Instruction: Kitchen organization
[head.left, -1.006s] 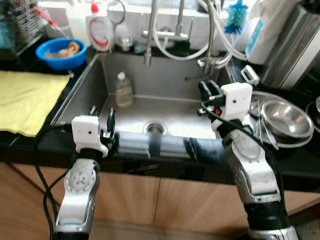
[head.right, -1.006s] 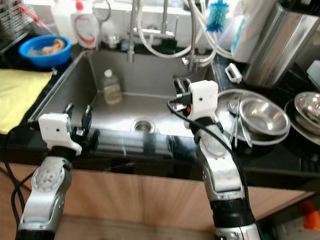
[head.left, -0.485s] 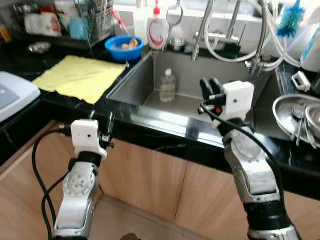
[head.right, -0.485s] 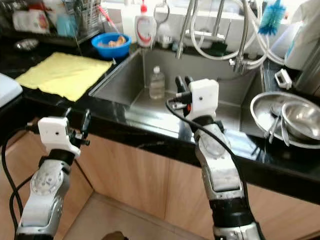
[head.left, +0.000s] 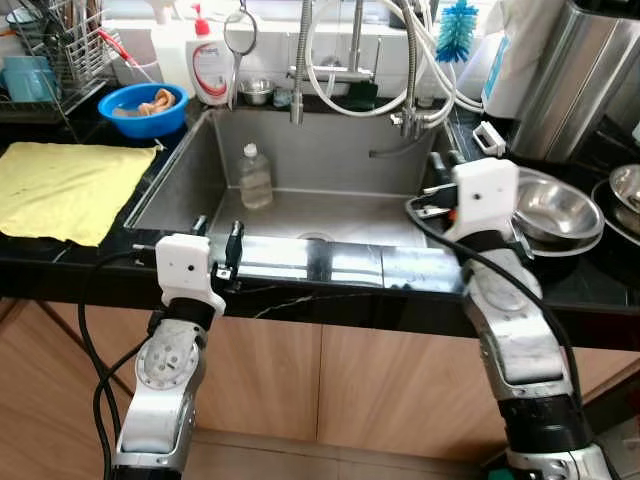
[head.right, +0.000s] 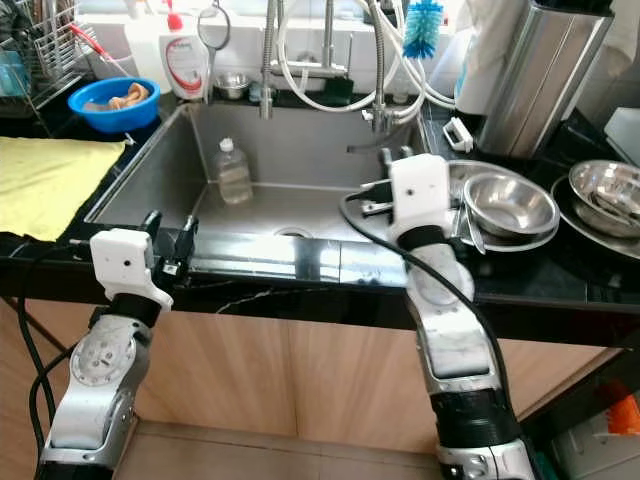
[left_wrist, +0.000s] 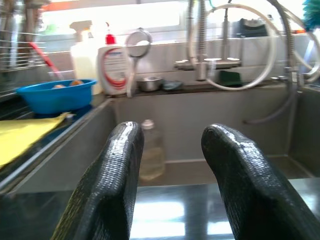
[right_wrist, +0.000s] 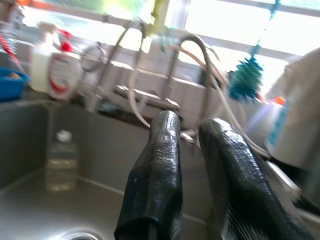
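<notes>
Black stone counter (head.left: 330, 300) runs across our view above wooden cabinet doors (head.left: 390, 385), and we take the steel sink (head.left: 340, 215) set into it as our landmark.

Left of the sink, a yellow cloth (head.left: 60, 185) lies flat on the counter. Behind the cloth stands a wire dish rack (head.left: 45, 45), and a blue bowl (head.left: 143, 108) with something pale inside sits at the sink's back left corner. Just beside the bowl, on the ledge behind the sink, stands a white soap bottle with a red cap (head.left: 210, 65).

Inside the sink, a clear plastic bottle (head.left: 255, 178) stands upright near the back left, well apart from the drain (head.left: 315, 238). Faucets and looped hoses (head.left: 350, 55) rise from the ledge behind it, and a blue bottle brush (head.left: 460, 25) sticks up toward the right.

Our left gripper (head.left: 215, 245) hovers over the sink's front edge toward the left, fingers (left_wrist: 112, 185) spread apart, holding nothing. Our right gripper (right_wrist: 192, 175) is raised over the sink's right rim; its fingers stand only slightly apart, a thin gap between them, gripping nothing.

Right of the sink, steel bowls (head.left: 550, 210) are stacked on the counter, with a tall steel canister (head.left: 580, 75) behind them.
</notes>
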